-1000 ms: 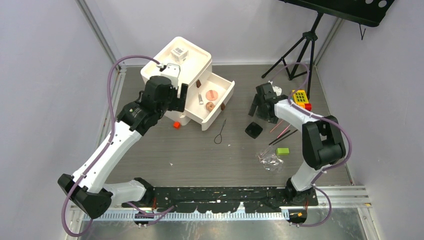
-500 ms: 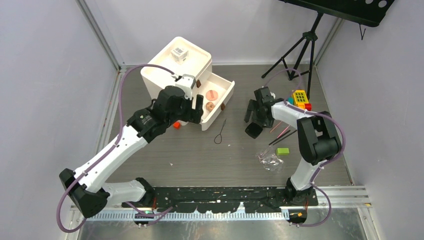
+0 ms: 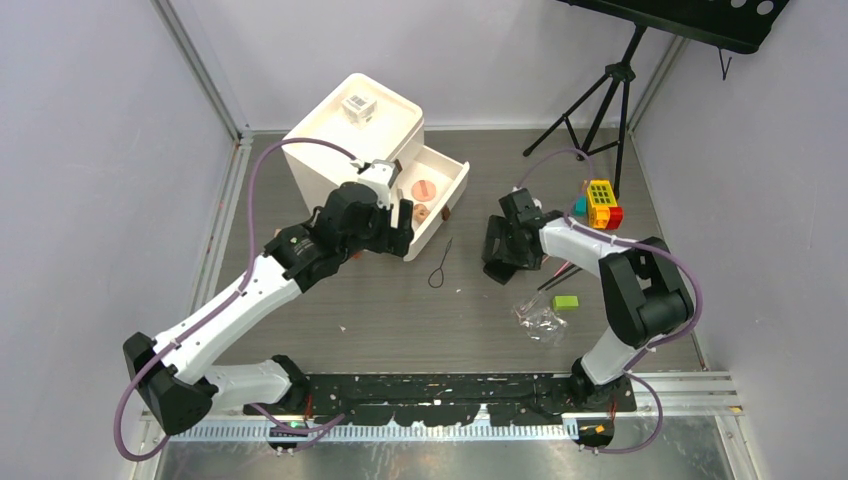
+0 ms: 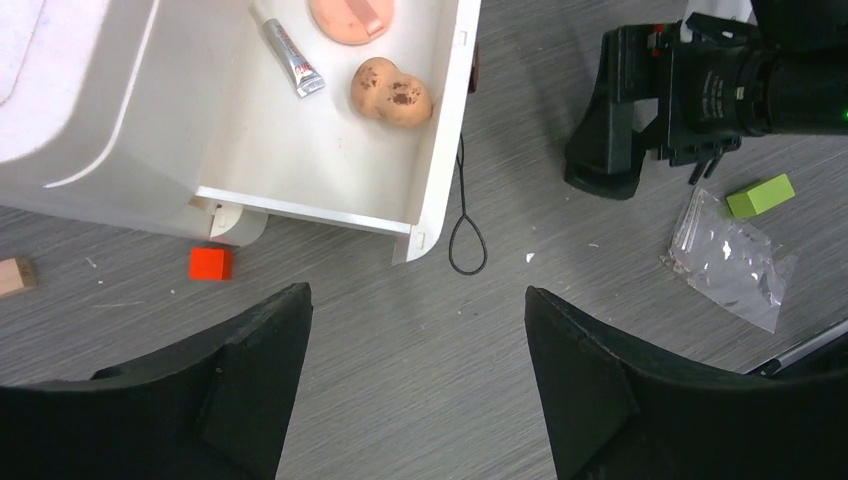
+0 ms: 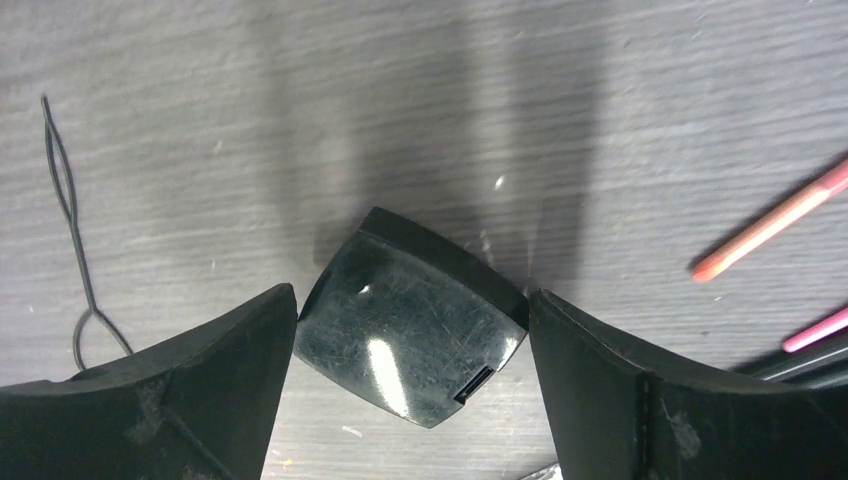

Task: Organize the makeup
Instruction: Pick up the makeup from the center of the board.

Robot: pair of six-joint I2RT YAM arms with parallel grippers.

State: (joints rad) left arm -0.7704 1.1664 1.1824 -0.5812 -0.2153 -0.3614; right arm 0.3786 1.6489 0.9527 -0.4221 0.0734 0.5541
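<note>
- My right fingers (image 5: 200, 400) are spread wide on either side of the black compact (image 5: 410, 335). It is glossy, scuffed and rounded-square, and lies flat on the grey wood-grain tabletop (image 5: 300, 100). Its corners are just beside both fingers; I can't tell if they touch.
- A thin salmon-red pencil (image 5: 770, 222) and a pink pencil (image 5: 820, 328) lie right of the compact, apart from it. A thin black wire loop (image 5: 75, 250) lies to its left.
- My left fingers (image 4: 200, 400) are also spread, with nothing between them, over bare tabletop just in front of the open white plastic drawer (image 4: 440, 130).
- The drawer holds a lumpy peach sponge (image 4: 390, 93) with brown stains, a small silvery tube (image 4: 293, 58) and a pink round puff (image 4: 350, 15) cut off by the frame edge.
- The clear barcoded box (image 3: 359, 105) sits on top of the white organizer (image 3: 320, 150).
- A small red cube (image 4: 211, 263) sits by the organizer's front corner.
- A crinkly clear bag (image 4: 730, 265) lies on the tabletop near the right arm.
</note>
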